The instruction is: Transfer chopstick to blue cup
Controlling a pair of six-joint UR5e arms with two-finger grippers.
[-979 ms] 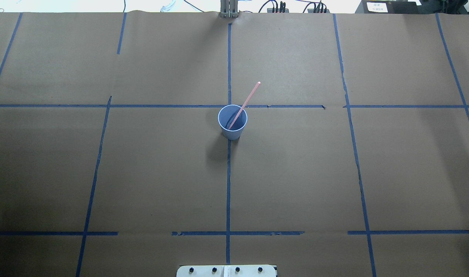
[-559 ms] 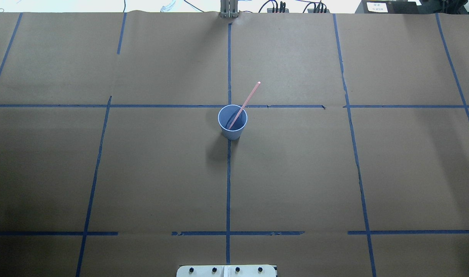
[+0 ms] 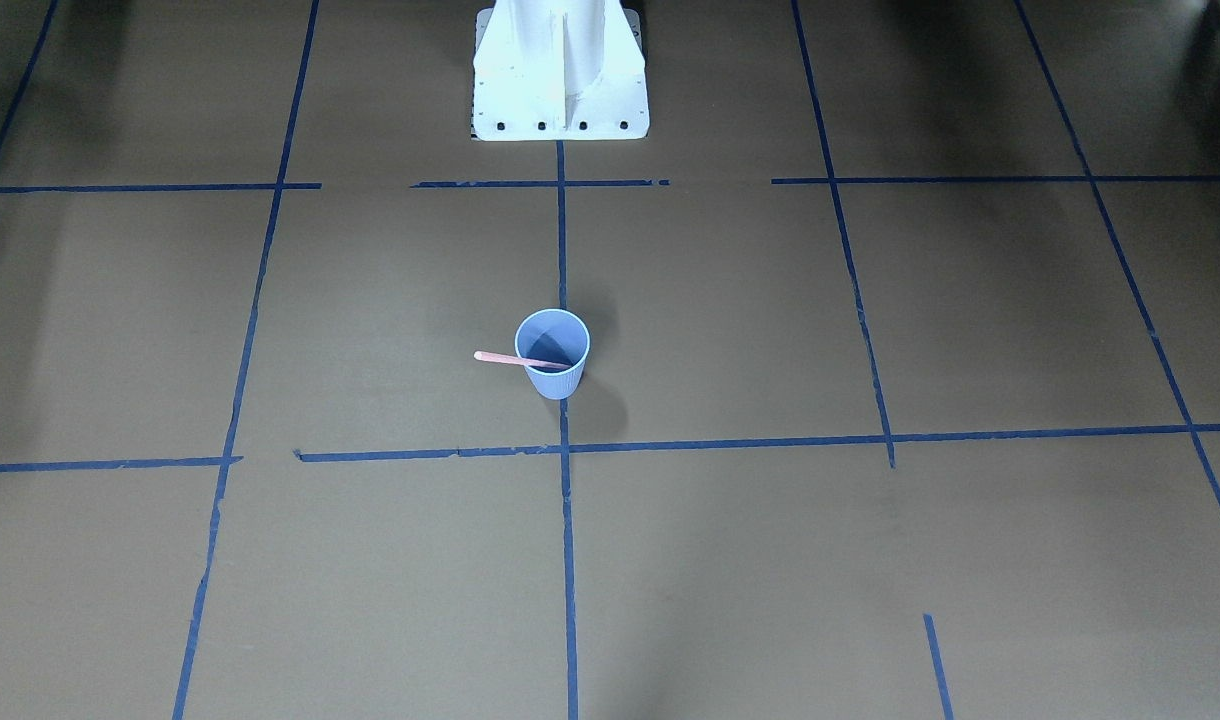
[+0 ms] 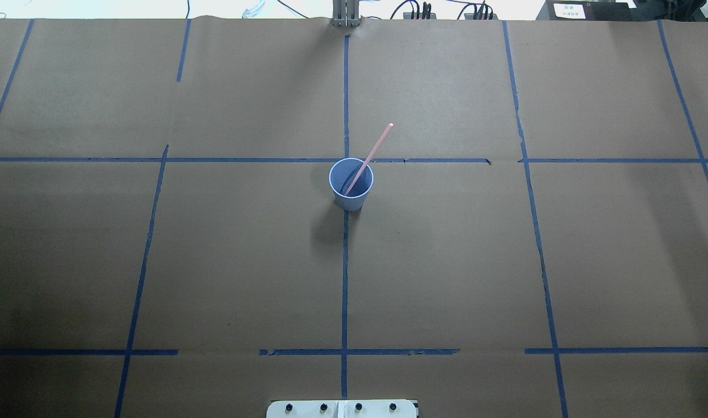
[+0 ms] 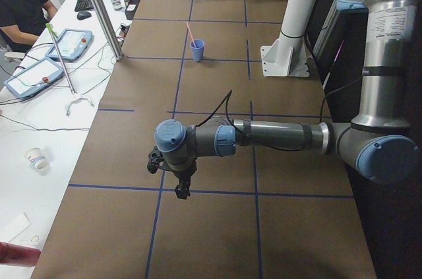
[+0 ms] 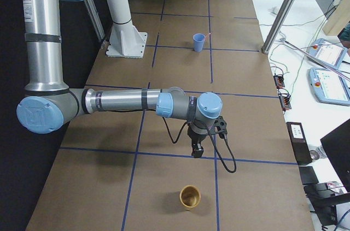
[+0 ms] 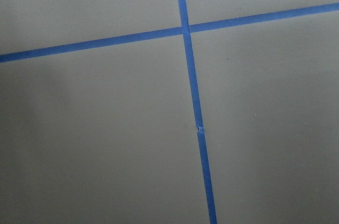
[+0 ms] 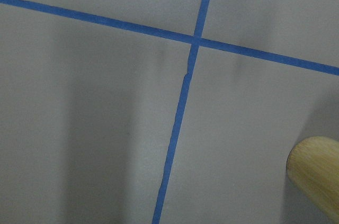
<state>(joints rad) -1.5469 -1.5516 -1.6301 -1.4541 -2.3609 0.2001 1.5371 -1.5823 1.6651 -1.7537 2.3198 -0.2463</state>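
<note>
Hidden behind the wall of the blue cup (image 5: 197, 51) in the left side view: lower part of the chopstick (image 5: 190, 32). Too small in the right side view to follow along its length. Caught only in the side views, small and dark: left end effector (image 5: 179, 191) and right end effector (image 6: 196, 152); no telling whether parted or closed. Cut off by the lower right corner of the right wrist view, and blurred: tan cup (image 8: 317, 177). Cropped by the overhead view's bottom edge: robot base (image 4: 342, 409).
</note>
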